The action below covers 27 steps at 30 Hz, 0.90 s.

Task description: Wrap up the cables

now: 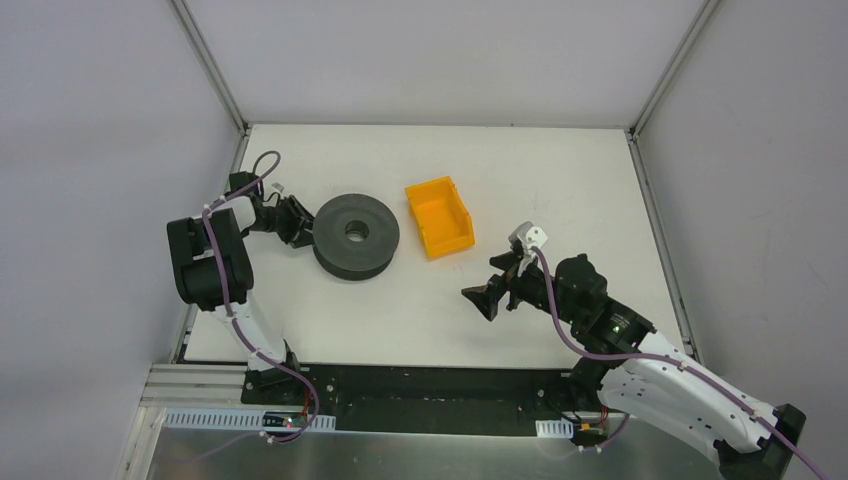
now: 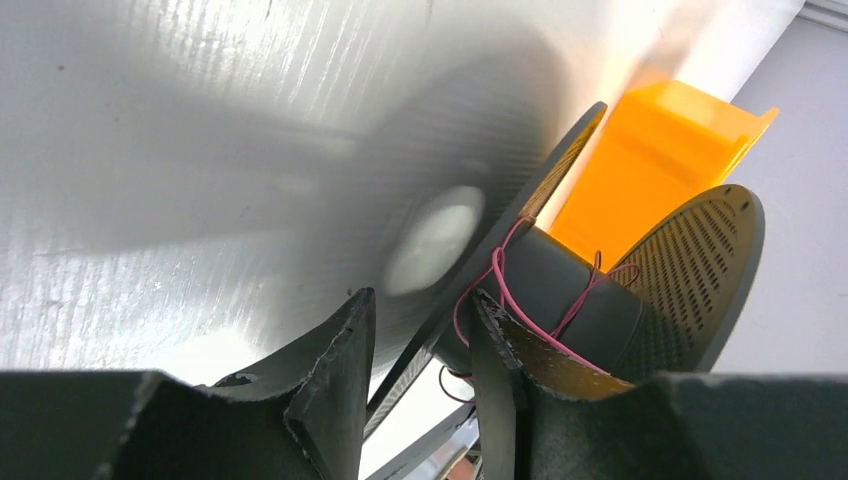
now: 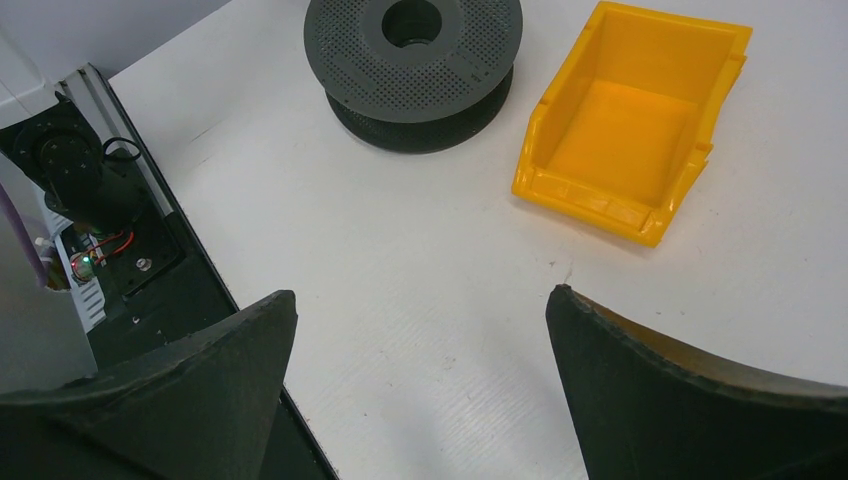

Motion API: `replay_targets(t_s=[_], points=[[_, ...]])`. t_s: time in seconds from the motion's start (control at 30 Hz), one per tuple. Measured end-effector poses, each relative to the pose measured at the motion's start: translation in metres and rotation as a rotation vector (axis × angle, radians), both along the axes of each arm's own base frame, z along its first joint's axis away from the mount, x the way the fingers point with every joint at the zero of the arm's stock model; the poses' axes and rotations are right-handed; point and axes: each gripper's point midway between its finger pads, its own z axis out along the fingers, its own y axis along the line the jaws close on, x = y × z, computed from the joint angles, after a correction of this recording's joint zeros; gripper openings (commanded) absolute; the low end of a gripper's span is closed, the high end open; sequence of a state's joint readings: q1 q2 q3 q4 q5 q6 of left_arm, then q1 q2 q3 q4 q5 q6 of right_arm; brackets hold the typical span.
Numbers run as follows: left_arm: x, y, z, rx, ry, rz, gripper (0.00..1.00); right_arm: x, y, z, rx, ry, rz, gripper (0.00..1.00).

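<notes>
Thin pink cables (image 2: 505,295) lie in loose loops around the hub of a dark grey spool (image 1: 355,235), which rests flat on the white table (image 1: 420,320), left of centre. The left gripper (image 1: 290,220) is at the spool's left edge. The left wrist view shows its 2 fingers (image 2: 340,370) a narrow gap apart, straddling 1 perforated flange: 1 finger is outside the flange, the other between the 2 flanges, just beside the wound cables. A few strands cross the hub close to that inner finger, and 1 loop hangs below the hub near its tip. The pictures do not show whether any strand touches the finger. The jaws are released, pinching nothing that can be seen.

An orange bin (image 1: 440,215) sits just right of the spool. The right gripper (image 1: 490,295) hangs over bare table nearer the robot, right of centre. Its jaws are spread wide and hold nothing, well apart from the spool and cables.
</notes>
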<state>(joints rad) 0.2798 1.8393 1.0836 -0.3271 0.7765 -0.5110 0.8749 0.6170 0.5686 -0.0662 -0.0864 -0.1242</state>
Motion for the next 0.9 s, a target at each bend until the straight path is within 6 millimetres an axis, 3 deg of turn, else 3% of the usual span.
replay_targets(t_s=[0.63,0.9], points=[[-0.023,0.004,0.001,-0.002,0.015,0.031,0.43,0.000,0.000,-0.003,-0.008,0.007,0.000,0.99],[-0.028,0.012,0.016,0.033,-0.019,0.076,0.43,0.001,0.001,-0.004,-0.010,0.010,0.000,0.99]])
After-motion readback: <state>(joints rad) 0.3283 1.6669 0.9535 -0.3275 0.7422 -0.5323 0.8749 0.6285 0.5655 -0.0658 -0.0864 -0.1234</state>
